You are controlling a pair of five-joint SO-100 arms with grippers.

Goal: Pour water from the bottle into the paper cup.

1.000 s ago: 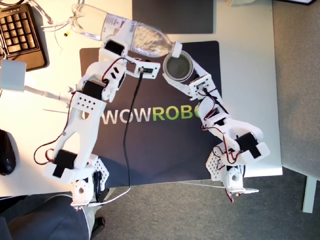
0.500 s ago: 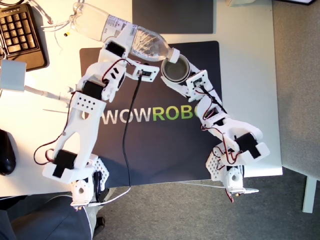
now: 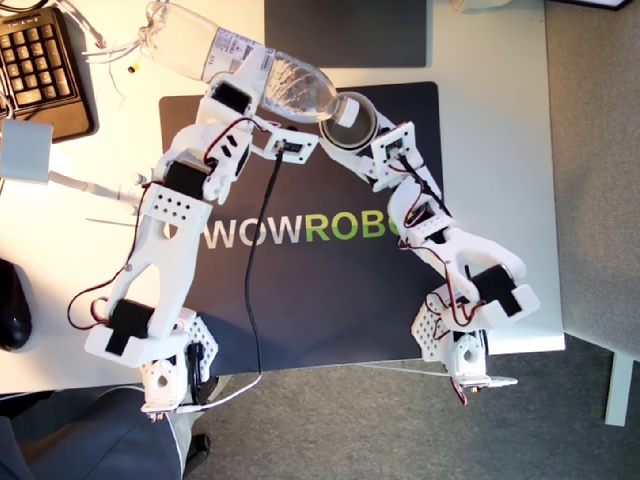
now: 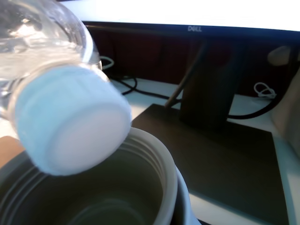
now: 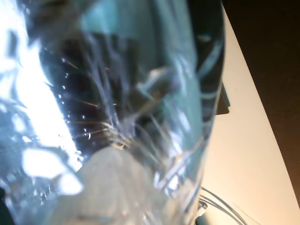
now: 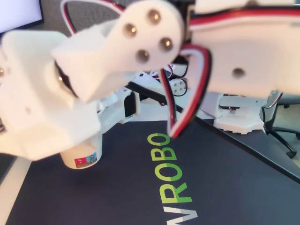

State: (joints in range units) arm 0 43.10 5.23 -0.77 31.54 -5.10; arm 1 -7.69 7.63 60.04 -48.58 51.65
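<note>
My first hand (image 3: 262,88) is clamped shut, arm outstretched; my second hand (image 3: 352,152), likewise closed, reaches in beside it.

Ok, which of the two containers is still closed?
The clear ribbed plastic bottle: its white cap remains on. The white paper cup beneath it is open-topped.

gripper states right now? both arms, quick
My first gripper: closed on the bottle, tipped cap-first over the cup.
My second gripper: closed on the paper cup.
</note>
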